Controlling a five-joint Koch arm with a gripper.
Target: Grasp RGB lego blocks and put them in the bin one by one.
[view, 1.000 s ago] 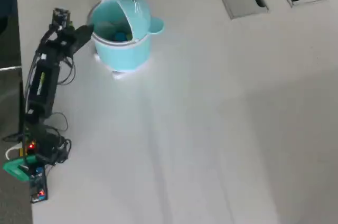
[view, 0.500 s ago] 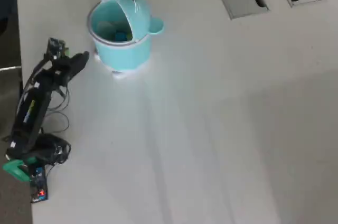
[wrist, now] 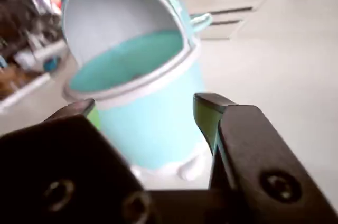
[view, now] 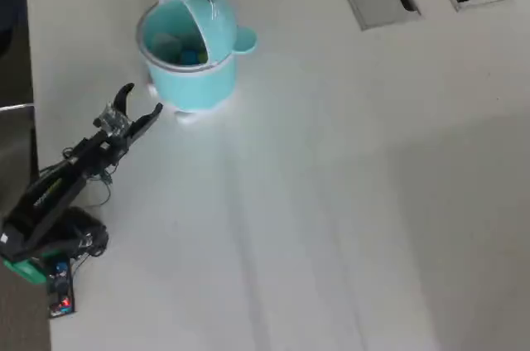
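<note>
Our gripper (view: pixel 141 98) has its jaws spread, nothing between them, just beside the bin (view: pixel 192 78) on the table (view: pixel 348 202). Overhead we see a blue block (view: pixel 190 56) inside the bin, lid flipped up.

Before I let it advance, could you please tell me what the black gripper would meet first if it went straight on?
Probably the round light-teal plastic whale-shaped bin: the open gripper points at its side wall, though depth is unclear.

The teal whale-shaped bin (view: pixel 192 69) stands upright, lid open, a blue block (view: pixel 190 56) lying inside
</note>
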